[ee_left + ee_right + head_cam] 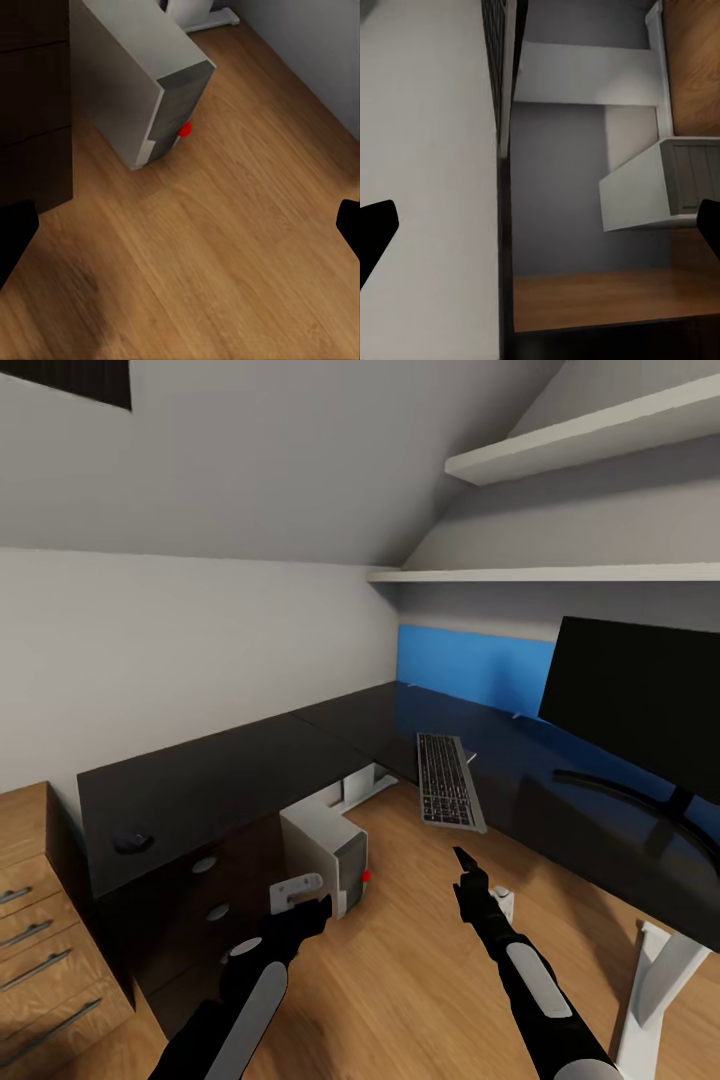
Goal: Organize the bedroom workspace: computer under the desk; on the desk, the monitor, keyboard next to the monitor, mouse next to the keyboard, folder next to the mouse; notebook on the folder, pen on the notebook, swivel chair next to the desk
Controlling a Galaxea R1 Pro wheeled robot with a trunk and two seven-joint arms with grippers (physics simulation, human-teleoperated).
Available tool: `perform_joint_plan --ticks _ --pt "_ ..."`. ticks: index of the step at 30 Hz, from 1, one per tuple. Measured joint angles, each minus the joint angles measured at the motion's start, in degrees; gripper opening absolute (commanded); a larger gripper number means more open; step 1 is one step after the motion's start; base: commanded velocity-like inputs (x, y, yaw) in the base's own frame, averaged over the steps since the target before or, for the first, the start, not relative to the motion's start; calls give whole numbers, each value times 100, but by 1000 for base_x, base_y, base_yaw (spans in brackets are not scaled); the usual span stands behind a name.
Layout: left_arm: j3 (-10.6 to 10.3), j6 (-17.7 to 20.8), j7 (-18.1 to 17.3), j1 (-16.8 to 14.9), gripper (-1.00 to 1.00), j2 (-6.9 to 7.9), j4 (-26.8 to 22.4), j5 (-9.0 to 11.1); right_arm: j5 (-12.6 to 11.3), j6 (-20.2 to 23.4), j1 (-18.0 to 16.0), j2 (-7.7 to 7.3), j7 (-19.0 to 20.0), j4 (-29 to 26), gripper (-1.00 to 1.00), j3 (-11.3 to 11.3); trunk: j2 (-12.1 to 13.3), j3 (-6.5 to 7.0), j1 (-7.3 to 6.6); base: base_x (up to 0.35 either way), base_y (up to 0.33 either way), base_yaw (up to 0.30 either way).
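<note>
The glossy black L-shaped desk (220, 780) wraps the corner. The monitor (640, 705) stands on its right wing, and the keyboard (447, 780) lies left of it at the desk's inner edge. The black mouse (133, 842) sits far off on the left wing. The light-grey computer (325, 850) (127, 82) (649, 191) stands on the floor under the desk's corner, a red dot on its front. My left gripper (312, 908) (180, 229) hangs open over the floor just short of the computer. My right gripper (463, 863) (540, 225) is open below the keyboard. Folder, notebook, pen and swivel chair are out of view.
A wooden chest of drawers (40, 920) stands at the far left beside the desk's black drawers (205, 900). A blue panel (470, 665) runs along the wall behind the desk. Two white shelves (560, 573) hang above. A white desk leg (655, 980) stands at the right on wood floor (400, 980).
</note>
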Motion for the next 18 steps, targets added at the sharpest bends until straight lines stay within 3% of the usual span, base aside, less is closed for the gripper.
perform_joint_plan --ticks 9,18 --pt "0 0 -2 -1 100 0 0 0 -1 -4 0 -3 5 -5 100 -1 0 0 0 6 0 0" --pt "0 0 -2 -2 100 0 0 0 -1 -5 2 -4 6 -7 100 -1 0 0 -1 120 0 0"
